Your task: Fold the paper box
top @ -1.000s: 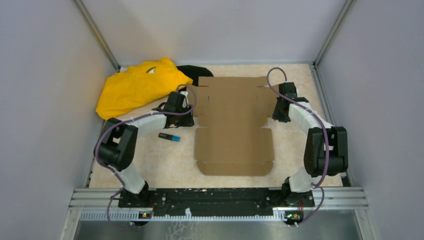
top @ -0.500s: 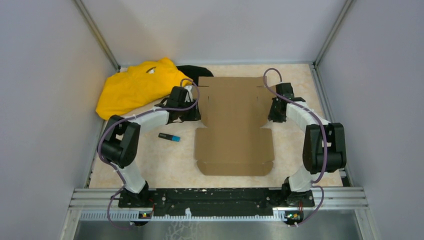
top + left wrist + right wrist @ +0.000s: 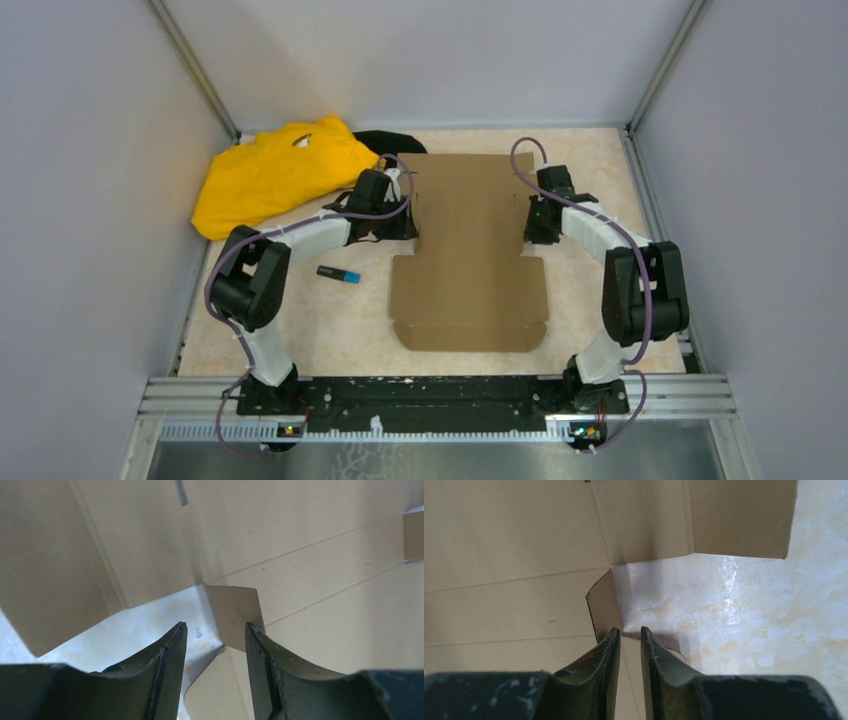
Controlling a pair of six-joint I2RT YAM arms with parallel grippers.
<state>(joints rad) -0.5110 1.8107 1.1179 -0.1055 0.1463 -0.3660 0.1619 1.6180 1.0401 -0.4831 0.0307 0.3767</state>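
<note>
The brown die-cut paper box (image 3: 468,260) lay spread on the table (image 3: 300,330) with the left gripper (image 3: 215,626), jaws wide, and the right gripper (image 3: 630,630), jaws barely parted and empty, at its opposite side flaps, apparently to raise them.

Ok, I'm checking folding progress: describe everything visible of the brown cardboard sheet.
The plain brown die-cut cardboard sheet lies mid-table, with slits and tabs. Its near half lies flat; the far side flaps look lifted off the beige marbled table. The left gripper, open, is at one corner tab; the right gripper at the opposite one, contact unclear.
</note>
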